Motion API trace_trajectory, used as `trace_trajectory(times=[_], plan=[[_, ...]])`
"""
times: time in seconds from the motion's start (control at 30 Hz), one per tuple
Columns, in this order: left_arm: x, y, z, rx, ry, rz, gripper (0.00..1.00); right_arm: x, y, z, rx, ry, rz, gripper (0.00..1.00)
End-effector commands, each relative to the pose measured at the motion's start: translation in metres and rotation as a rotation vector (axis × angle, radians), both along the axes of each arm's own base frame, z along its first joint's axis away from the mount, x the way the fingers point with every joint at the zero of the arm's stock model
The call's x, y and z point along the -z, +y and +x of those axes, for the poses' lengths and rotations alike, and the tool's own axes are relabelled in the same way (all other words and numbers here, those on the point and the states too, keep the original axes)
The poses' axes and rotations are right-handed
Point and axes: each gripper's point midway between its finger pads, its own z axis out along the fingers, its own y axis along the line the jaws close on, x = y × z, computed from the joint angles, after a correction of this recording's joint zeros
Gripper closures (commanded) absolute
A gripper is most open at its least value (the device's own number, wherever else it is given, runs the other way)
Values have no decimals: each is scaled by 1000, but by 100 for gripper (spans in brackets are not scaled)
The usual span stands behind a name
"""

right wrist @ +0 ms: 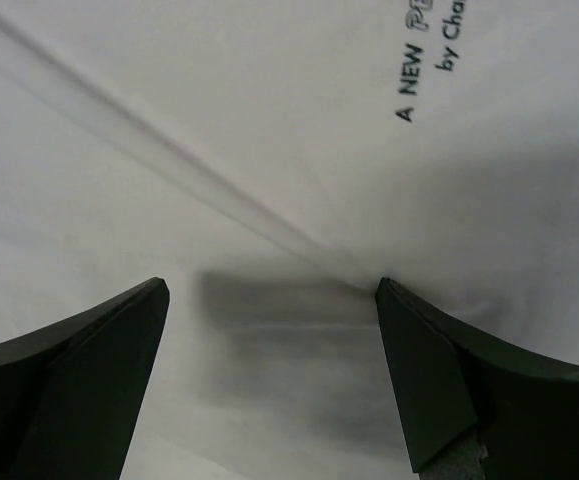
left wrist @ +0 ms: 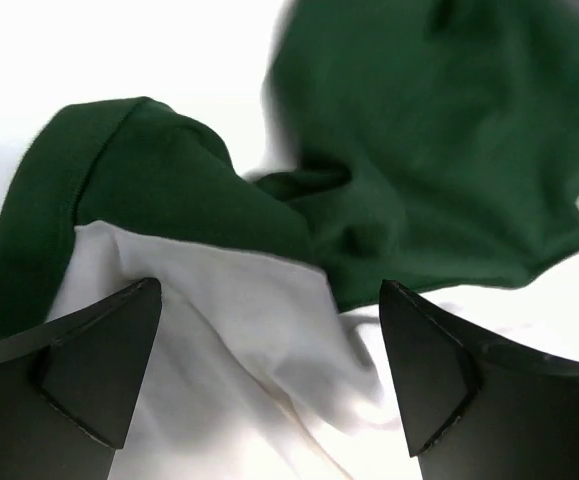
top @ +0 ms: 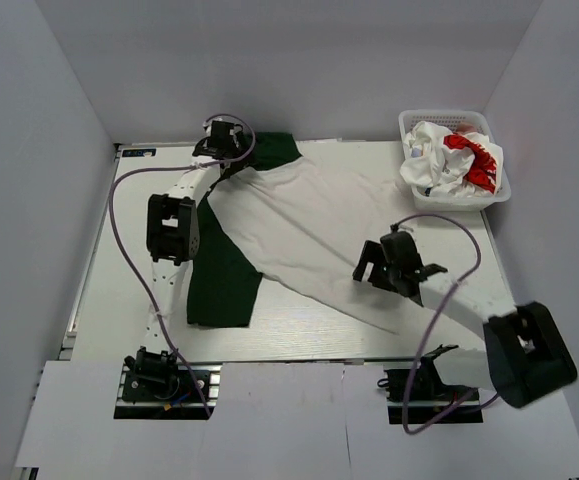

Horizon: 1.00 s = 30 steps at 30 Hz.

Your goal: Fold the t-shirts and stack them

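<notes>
The large white t-shirt (top: 299, 225) lay spread slantwise across the table (top: 299, 345), one dark green sleeve (top: 224, 280) flat toward the near left and the other (top: 274, 150) at the far edge. Its lower part lay spread broad toward the right. Small dark print (right wrist: 434, 60) showed on the white cloth (right wrist: 269, 120). The left gripper (top: 224, 140) stood at the far sleeve and neck, its jaws wide apart over rumpled green and white fabric (left wrist: 269, 380), clasping nothing. The right gripper (top: 374, 265) hung over the lower part, jaws likewise spread, a crease running between them. The second t-shirt (top: 459, 160), white with red print, sat bunched in the white basket (top: 409, 125) at the far right corner
</notes>
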Motion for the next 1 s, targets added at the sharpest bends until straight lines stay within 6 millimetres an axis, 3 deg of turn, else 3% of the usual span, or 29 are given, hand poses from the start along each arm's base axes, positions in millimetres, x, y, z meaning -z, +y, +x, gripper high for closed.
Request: trace_trajectory(times=[0.0, 0.03, 0.07, 0.1, 0.13, 0.23, 0.27, 0.33, 0.37, 0.4, 0.47, 0.5, 0.53, 0.57, 0.6, 0.63, 0.67, 0.7, 0.73, 0.8, 0.83, 0.9, 0.93, 0.97], plan=[[18, -32, -8, 179, 44, -64, 0, 22, -12, -55, 33, 135, -4, 10], [-6, -34, -7, 187, 4, -75, 0, 13, -15, -50, 34, 86, -16, 10], [-17, -33, -9, 187, -10, -77, 0, 1, -14, -44, 21, 39, -15, 10], [-13, -32, -20, 201, 11, -73, 0, -6, -15, -39, 8, 3, -36, 10], [-51, -32, -22, 203, -46, -80, 0, -18, -12, -32, -3, -42, -29, 10], [-70, -13, -48, 169, -30, -11, 0, -52, -1, -10, -79, -165, -39, 10], [-104, -5, -59, 149, -66, 2, 0, -60, 2, -4, -120, -193, -63, 10], [-98, 22, -98, 56, 39, 78, 0, -77, 14, 5, -147, -235, -56, 10], [-76, 33, -128, -3, 125, 86, 0, -81, 17, 9, -165, -256, -57, 10], [-104, 50, -148, -79, 90, 108, 0, -83, 28, 8, -195, -260, -48, 10], [-103, 63, -187, -178, 111, 81, 0, -83, 39, 10, -218, -276, -26, 10], [-65, 77, -230, -229, 208, 111, 0, -79, 46, 9, -252, -270, -14, 10], [-88, 81, -248, -299, 141, 43, 0, -77, 57, 7, -298, -265, -18, 10], [-58, 87, -282, -322, 205, 49, 0, -77, 67, 5, -338, -258, 3, 10], [-54, 88, -298, -329, 214, 31, 0, -84, 88, 4, -422, -269, -4, 10], [-51, 91, -312, -340, 223, 25, 0, -76, 99, 0, -476, -239, -18, 10], [-50, 97, -332, -358, 228, 28, 0, -83, 120, -7, -555, -253, -12, 10], [-48, 102, -344, -407, 247, 25, 0, -71, 130, -9, -640, -258, -70, 10], [-43, 110, -366, -451, 300, 50, 0, -75, 149, -19, -716, -285, -80, 10], [-49, 124, -383, -538, 275, 62, 0, -75, 171, -29, -816, -349, -176, 10], [-51, 128, -388, -556, 263, 65, 0, -83, 202, -47, -900, -403, -158, 10], [-52, 136, -397, -588, 239, 74, 0, -78, 225, -55, -991, -438, -169, 10], [-58, 139, -398, -596, 202, 69, 0, -85, 255, -72, -1081, -463, -156, 10], [-62, 139, -398, -596, 189, 61, 0, -71, 263, -78, -1132, -437, -185, 12]])
